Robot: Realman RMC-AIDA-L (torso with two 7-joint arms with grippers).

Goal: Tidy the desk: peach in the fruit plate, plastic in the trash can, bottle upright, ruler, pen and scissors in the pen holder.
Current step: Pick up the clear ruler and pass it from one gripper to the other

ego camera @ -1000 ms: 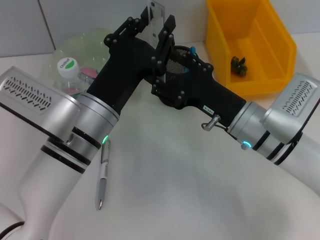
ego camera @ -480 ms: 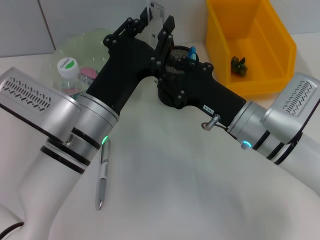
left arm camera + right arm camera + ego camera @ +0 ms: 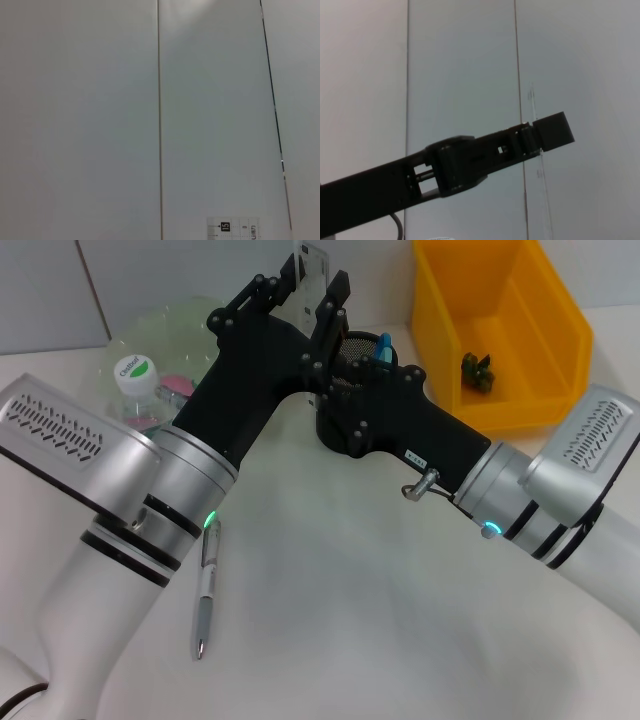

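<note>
My left gripper (image 3: 305, 288) is shut on a clear ruler (image 3: 311, 268) and holds it upright, just above and behind the black mesh pen holder (image 3: 358, 343). The ruler's end shows in the left wrist view (image 3: 234, 229), and its thin edge shows in the right wrist view (image 3: 535, 112). Blue-handled scissors (image 3: 382, 348) stand in the holder. My right gripper (image 3: 345, 390) is in the air above the holder, by the ruler's lower part. A silver pen (image 3: 207, 585) lies on the table by my left arm. A white-capped bottle (image 3: 133, 373) and a pink peach (image 3: 176, 390) are at the green fruit plate (image 3: 170, 325).
A yellow bin (image 3: 500, 330) stands at the back right with a small green scrap (image 3: 477, 370) inside. My two arms cross the middle of the white table (image 3: 330, 620).
My right hand has stayed in place by the pen holder, but its gripper has closed partway and covers less of it. The left arm and the ruler have not moved.
</note>
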